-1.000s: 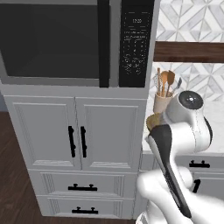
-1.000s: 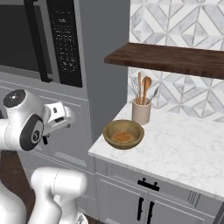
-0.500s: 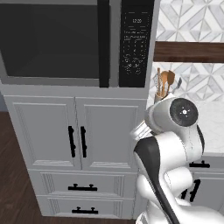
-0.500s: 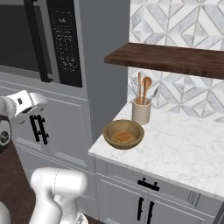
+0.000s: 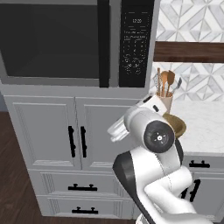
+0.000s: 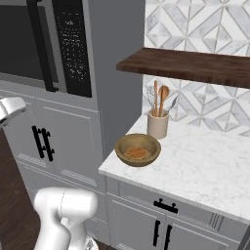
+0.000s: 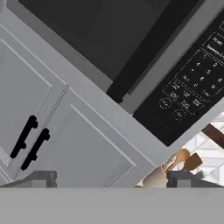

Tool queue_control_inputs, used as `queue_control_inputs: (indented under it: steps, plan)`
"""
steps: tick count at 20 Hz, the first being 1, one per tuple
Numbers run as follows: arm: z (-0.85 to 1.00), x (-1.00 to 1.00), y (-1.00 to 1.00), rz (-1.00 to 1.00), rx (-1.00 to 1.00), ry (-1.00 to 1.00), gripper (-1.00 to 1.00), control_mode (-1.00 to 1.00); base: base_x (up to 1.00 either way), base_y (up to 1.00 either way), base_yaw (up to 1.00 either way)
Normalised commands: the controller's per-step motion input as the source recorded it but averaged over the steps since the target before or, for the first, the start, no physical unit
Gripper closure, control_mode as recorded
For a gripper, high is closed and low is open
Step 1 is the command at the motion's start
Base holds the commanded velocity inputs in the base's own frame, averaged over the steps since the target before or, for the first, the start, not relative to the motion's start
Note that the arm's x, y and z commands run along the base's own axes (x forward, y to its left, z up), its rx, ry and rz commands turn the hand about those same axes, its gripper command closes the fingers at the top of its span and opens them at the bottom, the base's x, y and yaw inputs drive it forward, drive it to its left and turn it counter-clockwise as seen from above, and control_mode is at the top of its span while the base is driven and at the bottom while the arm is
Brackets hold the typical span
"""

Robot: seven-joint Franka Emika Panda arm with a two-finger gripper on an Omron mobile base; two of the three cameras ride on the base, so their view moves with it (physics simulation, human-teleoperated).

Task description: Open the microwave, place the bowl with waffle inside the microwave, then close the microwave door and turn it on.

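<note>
The microwave (image 5: 74,41) sits built in above grey cabinets, with its black keypad (image 5: 136,43) on the right. The microwave door (image 7: 96,26) is closed, and its long black handle (image 7: 146,59) runs diagonally through the hand view. The brown bowl with waffle (image 6: 137,150) rests on the marble counter's left end; in the left base view the bowl (image 5: 178,124) is partly hidden behind the arm. My gripper (image 7: 113,179) is open with nothing between its fingers. It hangs in front of the cabinet doors below the microwave (image 5: 114,131), well short of the handle.
A beige crock (image 6: 157,124) with wooden spoons stands just behind the bowl. A dark wooden shelf (image 6: 190,66) hangs above the marble counter (image 6: 210,166). Two cabinet doors with short black handles (image 5: 76,141) lie below the microwave, with drawers under them.
The arm has swung left, away from the counter and toward the front of the microwave cabinet. The bowl has not moved and the gripper has stayed open.
</note>
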Motion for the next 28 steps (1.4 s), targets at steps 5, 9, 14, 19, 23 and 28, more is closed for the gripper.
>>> queue_control_inputs:
  steps: [5, 9, 14, 19, 23, 28]
  plan:
    - [0.17, 0.00, 0.47, -0.01, 0.00, -0.24, -1.00, -1.00, 0.00, 0.00, 0.00]
    - [0.20, 0.00, 0.38, -0.06, 0.07, -0.15, -1.00, -1.00, 0.00, 0.00, 0.00]
    - [0.24, 0.13, 0.02, -0.06, 0.28, -0.04, -1.00, -1.00, 0.00, 0.00, 0.00]
    - [0.26, 0.35, 0.00, -0.02, 0.36, -0.03, -1.00, -1.00, 0.00, 0.00, 0.00]
    - [0.17, 0.38, -0.20, 0.00, 0.37, -0.04, -1.00, -1.00, 0.00, 0.00, 0.00]
    - [0.00, 0.30, -0.42, 0.00, 0.24, -0.14, -1.00, -1.00, 0.00, 0.00, 0.00]
